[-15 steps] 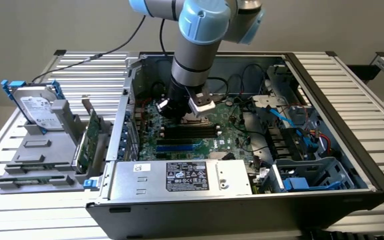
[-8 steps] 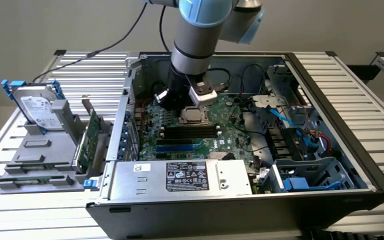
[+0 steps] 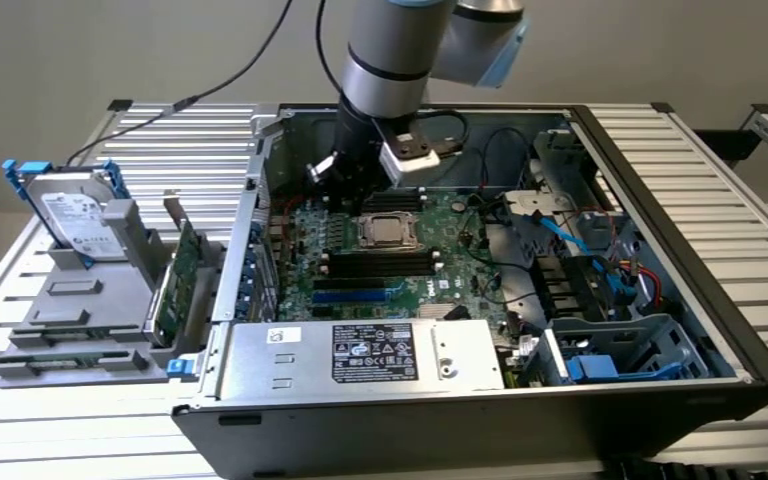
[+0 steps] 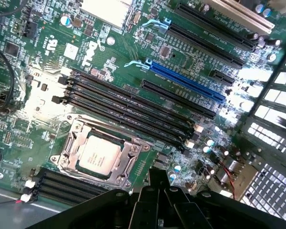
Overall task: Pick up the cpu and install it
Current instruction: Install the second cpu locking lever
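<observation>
An open black computer case [image 3: 651, 390] lies on its side on a worktable [image 3: 704, 170] of pale slatted metal rails, with a plain grey wall behind it. Nearest the exterior camera, along the case's front edge, sits one silver power supply [image 3: 357, 357] bearing a dark label. Just beyond it, on the green motherboard [image 3: 357, 270], runs a bank of black memory slots [image 3: 381, 265], and beyond those the cpu [image 3: 384, 232] sits in its metal socket frame, its dull silver top facing up; the wrist view shows the same cpu [image 4: 99, 157] seated within the frame. Farther still from the case's front edge, one robot arm [image 3: 387, 60] reaches down over the board, and its gripper [image 4: 157, 191] hangs just above the board, close behind the socket, jaws fully closed and holding nothing. Outside the case, toward the exterior view's left, a grey holder [image 3: 84, 300] carries one hard drive [image 3: 71, 215] in a blue frame, with one green circuit card [image 3: 177, 275] standing between holder and case. One black cable [image 3: 244, 60] trails across the rails behind.
</observation>
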You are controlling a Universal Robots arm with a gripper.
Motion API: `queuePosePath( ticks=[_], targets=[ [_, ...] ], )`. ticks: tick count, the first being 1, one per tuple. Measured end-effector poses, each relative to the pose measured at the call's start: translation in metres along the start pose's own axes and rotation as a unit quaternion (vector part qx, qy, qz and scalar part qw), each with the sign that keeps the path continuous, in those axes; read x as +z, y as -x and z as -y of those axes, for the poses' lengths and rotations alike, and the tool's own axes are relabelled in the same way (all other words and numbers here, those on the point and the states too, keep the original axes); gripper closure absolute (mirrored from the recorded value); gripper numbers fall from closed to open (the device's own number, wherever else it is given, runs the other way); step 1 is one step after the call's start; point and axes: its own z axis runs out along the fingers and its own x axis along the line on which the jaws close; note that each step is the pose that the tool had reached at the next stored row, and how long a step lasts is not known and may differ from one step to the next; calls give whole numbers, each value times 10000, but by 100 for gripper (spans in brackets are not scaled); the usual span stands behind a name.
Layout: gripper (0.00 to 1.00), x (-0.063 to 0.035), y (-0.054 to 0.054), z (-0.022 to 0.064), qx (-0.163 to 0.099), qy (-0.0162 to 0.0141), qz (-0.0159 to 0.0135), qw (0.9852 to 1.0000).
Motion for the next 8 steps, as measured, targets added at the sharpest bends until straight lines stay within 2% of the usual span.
queuePosePath(
  ticks=[2,4,6,8],
  targets=[
    [89,-88,-19,11,2,12,5,10000],
    [89,-142,-28,23,5,35,11,10000],
    [89,-198,-26,37,-13,43,10,10000],
    [89,-234,-24,46,-146,53,38,9999]
  ],
)
